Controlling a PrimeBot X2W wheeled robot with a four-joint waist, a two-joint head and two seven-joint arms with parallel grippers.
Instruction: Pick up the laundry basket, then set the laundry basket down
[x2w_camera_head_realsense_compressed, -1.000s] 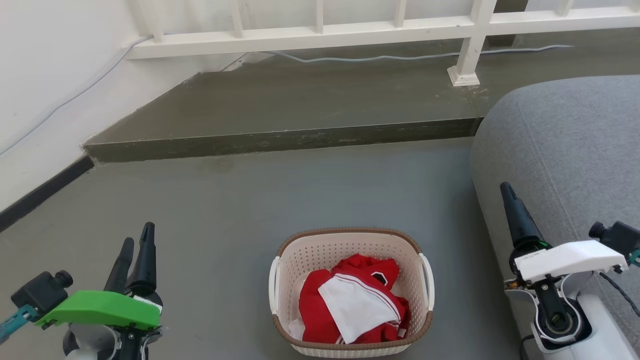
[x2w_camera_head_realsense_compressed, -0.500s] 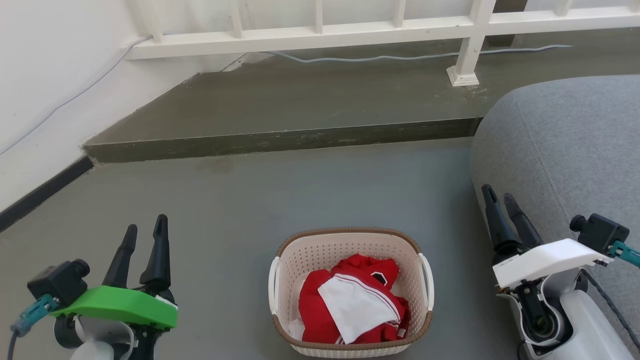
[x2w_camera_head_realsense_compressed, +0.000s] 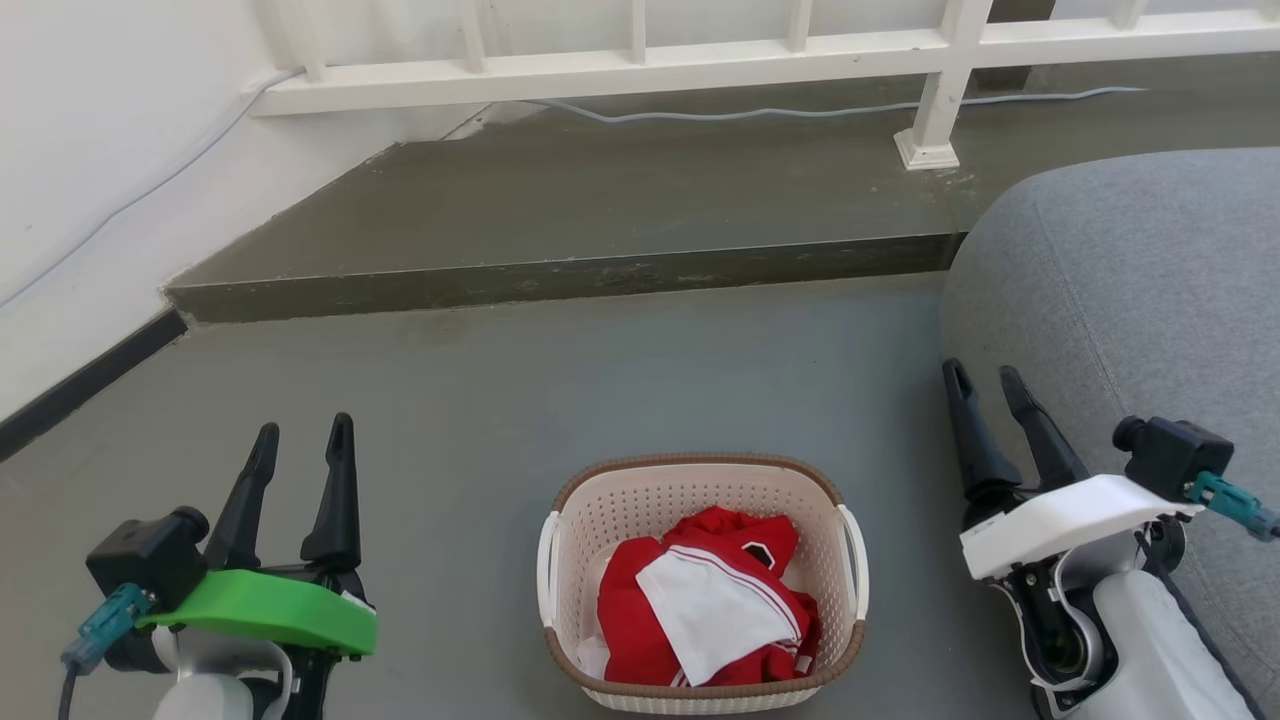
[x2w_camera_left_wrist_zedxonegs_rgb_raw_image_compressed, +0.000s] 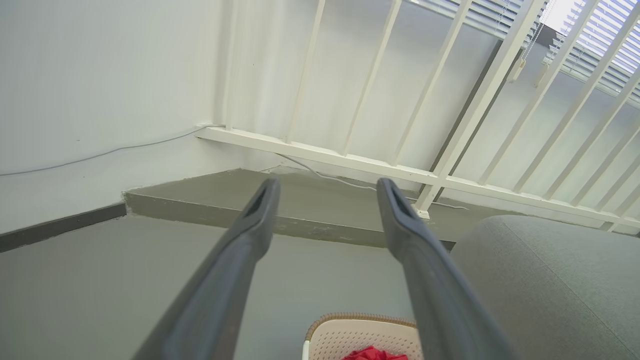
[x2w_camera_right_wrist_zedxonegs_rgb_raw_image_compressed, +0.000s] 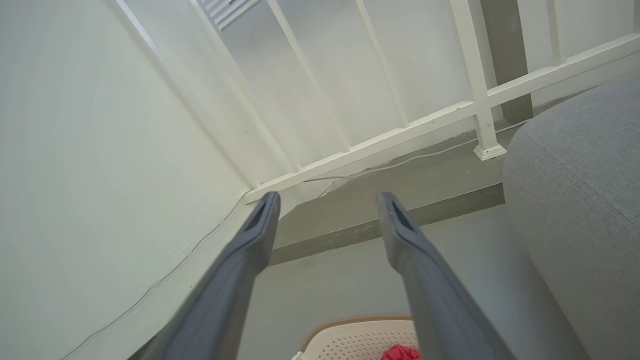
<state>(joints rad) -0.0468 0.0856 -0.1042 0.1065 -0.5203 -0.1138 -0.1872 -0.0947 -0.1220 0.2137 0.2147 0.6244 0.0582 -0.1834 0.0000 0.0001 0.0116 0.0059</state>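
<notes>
On the floor (x2w_camera_head_realsense_compressed: 600, 380) beside the untouched laundry basket (x2w_camera_head_realsense_compressed: 690, 497), the left gripper (x2w_camera_head_realsense_compressed: 303, 432) and right gripper (x2w_camera_head_realsense_compressed: 980, 372) are open, empty, and edging inward toward its handles (x2w_camera_head_realsense_compressed: 546, 572).

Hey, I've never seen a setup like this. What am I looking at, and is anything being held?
It's a two-armed wheeled robot. The wide picture comes from its head camera, looking down at a grey floor. The other two come from wrist cameras, each looking along its arm's dark fingers. The left end effector and right end effector are both open, holding nothing. Between them on the floor sits the laundry basket with red and white clothes inside. A sofa is at the right.
</notes>
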